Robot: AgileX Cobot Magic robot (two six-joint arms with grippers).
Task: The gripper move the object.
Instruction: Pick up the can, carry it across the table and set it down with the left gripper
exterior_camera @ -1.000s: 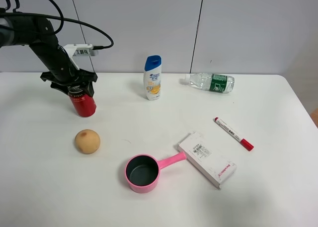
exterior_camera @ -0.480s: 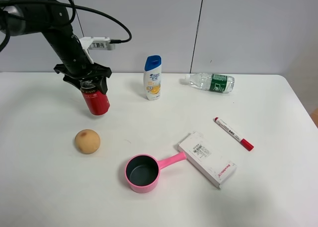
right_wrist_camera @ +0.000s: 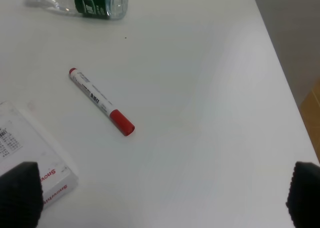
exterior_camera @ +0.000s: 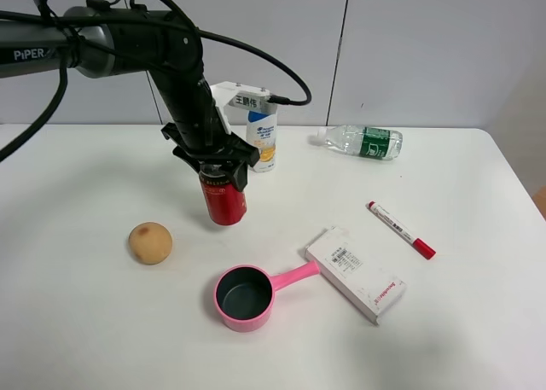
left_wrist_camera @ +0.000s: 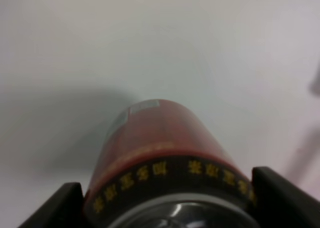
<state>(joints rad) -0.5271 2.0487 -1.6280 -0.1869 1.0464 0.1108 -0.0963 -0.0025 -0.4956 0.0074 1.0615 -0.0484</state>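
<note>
The left claw (exterior_camera: 220,170) is clamped on the top of the red can (exterior_camera: 225,204). The can is tilted, toward the far edge of the desk (exterior_camera: 478,322), near the shampoo bottle (exterior_camera: 267,142). The right claw (right_wrist_camera: 162,195) has its fingers (right_wrist_camera: 20,193) wide apart.

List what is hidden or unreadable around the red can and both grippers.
Top of the red soda can: in the high view, covered by the black left gripper; in the left wrist view, cut by the frame edge.
The right gripper: only blurred fingers at the right wrist view's corners.
White-and-blue shampoo bottle: high view, partly behind the arm.
</note>
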